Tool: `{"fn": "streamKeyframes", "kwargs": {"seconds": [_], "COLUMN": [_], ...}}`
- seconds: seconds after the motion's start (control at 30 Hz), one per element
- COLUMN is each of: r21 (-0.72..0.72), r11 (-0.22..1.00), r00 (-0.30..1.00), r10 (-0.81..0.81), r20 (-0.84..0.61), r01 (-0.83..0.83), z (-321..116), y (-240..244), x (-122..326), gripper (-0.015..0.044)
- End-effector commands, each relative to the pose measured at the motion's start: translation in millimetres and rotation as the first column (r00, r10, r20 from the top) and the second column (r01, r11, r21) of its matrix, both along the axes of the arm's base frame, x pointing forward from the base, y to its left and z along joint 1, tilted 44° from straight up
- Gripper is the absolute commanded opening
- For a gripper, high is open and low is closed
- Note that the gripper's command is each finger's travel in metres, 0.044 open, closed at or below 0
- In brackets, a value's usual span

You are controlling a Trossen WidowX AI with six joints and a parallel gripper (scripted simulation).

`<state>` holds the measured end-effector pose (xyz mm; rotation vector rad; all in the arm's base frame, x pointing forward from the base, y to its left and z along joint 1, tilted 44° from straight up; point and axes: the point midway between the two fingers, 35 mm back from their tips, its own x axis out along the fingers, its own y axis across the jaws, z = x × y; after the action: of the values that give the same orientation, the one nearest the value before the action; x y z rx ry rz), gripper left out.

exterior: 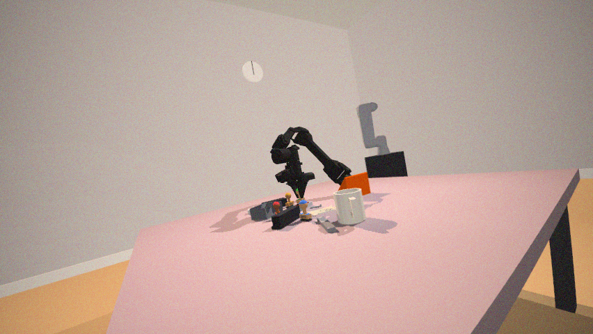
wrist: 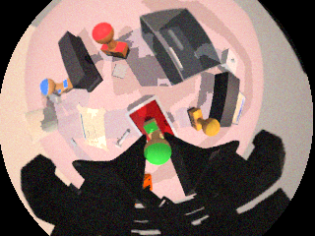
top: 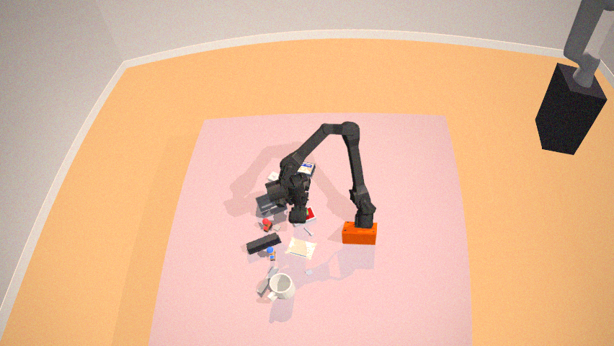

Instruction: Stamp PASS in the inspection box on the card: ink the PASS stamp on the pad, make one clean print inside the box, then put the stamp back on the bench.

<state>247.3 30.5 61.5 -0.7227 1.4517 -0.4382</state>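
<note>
Tool hides the green-knobbed stamp's handle.

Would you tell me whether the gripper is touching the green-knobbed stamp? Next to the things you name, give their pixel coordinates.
Touching. The wrist view shows the gripper's [top: 307, 215] [exterior: 300, 196] [wrist: 158, 143] fingers closed on both sides of the green-knobbed stamp [wrist: 157, 152], just below its knob.

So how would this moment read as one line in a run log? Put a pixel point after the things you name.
fingers: shut on green-knobbed stamp [wrist: 157, 152] | place: over red ink pad [wrist: 142, 112] | card [top: 300, 248] [wrist: 94, 129]: unheld
</note>
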Motion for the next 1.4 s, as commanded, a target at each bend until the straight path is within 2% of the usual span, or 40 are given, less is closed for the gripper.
{"fn": "streamKeyframes", "kwargs": {"seconds": [0.0,1.37], "r21": [0.004,0.012], "r11": [1.000,1.000], "r00": [1.000,0.999], "r10": [-0.002,-0.024], "r20": [0.009,0.029], "r01": [0.002,0.024], "z": [2.7,32.7], "y": [2.7,43.1], "x": [1.2,-4.5], "gripper": [0.0000,0.0000]}}
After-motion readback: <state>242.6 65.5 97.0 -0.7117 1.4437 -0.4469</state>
